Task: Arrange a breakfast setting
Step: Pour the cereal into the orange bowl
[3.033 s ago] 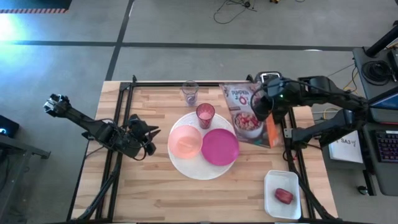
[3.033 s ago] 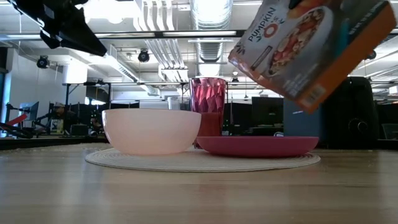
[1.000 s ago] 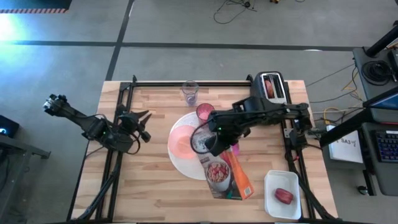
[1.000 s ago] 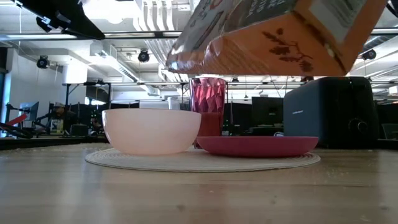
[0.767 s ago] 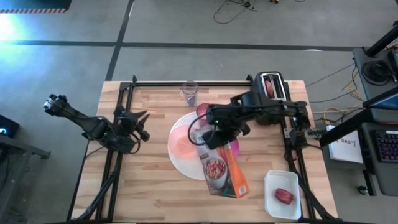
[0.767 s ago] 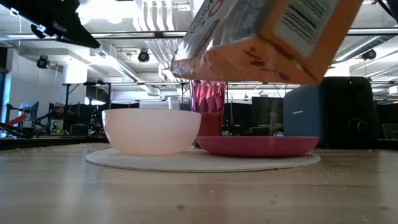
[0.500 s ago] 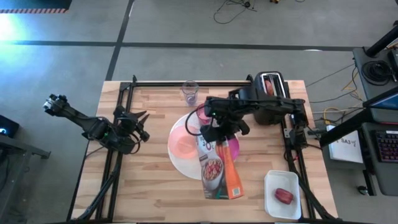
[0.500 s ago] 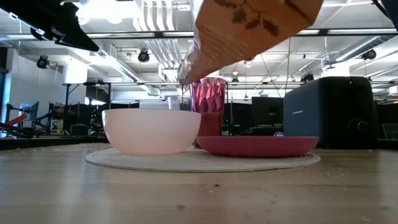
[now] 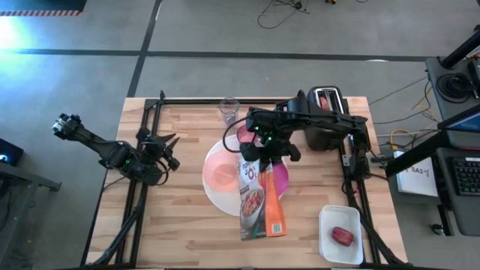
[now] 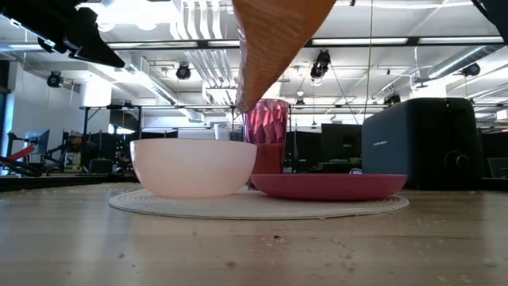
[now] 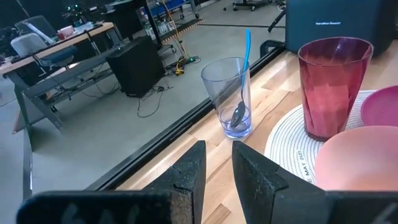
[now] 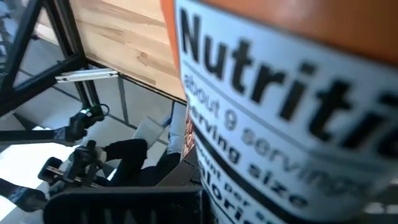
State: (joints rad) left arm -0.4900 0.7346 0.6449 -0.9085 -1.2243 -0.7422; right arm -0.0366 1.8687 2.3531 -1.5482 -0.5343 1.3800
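Right gripper [image 9: 259,154] clamps your orange printed cereal box [image 9: 257,201], tilted over the pale pink bowl [image 9: 222,171] mid-tabletop; left gripper [image 9: 171,152], near the tabletop's left edge, stands narrowly parted.

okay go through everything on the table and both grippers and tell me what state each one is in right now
cereal box: held by the right gripper, tilted toward the pale pink bowl.
pale pink bowl: upright on the large white placemat.
magenta plate: flat on the white placemat.
pink cup: upright.
clear tumbler: upright, holding the teal-handled spoon.
toaster: food in its slot.
left gripper: waiting at the table's left edge.
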